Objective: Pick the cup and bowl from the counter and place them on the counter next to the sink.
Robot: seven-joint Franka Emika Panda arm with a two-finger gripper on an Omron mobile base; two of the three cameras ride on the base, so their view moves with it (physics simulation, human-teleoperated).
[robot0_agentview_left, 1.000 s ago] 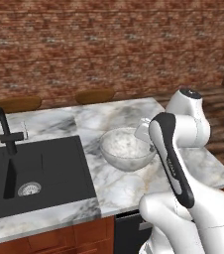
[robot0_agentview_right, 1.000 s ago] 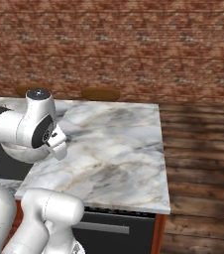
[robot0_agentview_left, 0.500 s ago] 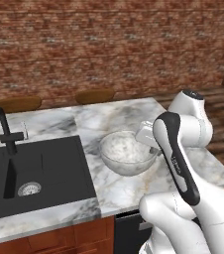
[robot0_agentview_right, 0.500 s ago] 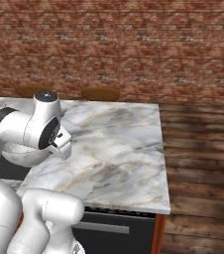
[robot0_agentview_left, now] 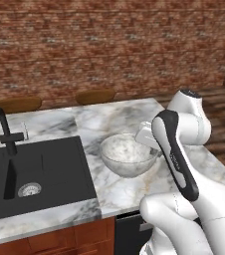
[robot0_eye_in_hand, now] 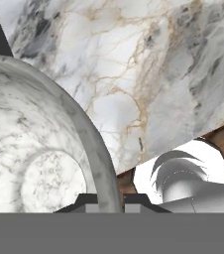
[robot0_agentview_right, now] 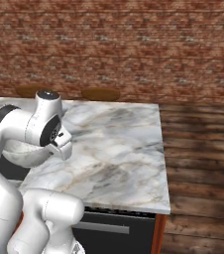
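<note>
Hand view has my gripper [robot0_eye_in_hand: 109, 201] clamped on the bowl's [robot0_eye_in_hand: 39, 144] rim, 1 fingertip [robot0_eye_in_hand: 86, 202] inside the wall and the other outside it. Marble counter [robot0_eye_in_hand: 148, 74] runs past underneath. Left base view puts the bowl [robot0_agentview_left: 127, 153] over the counter [robot0_agentview_left: 109, 119] just right of the black sink [robot0_agentview_left: 35, 169], with my white arm reaching its right edge. Faucet [robot0_agentview_left: 4, 132] stands at the sink's back. Can't tell whether the bowl is touching the marble.
</note>
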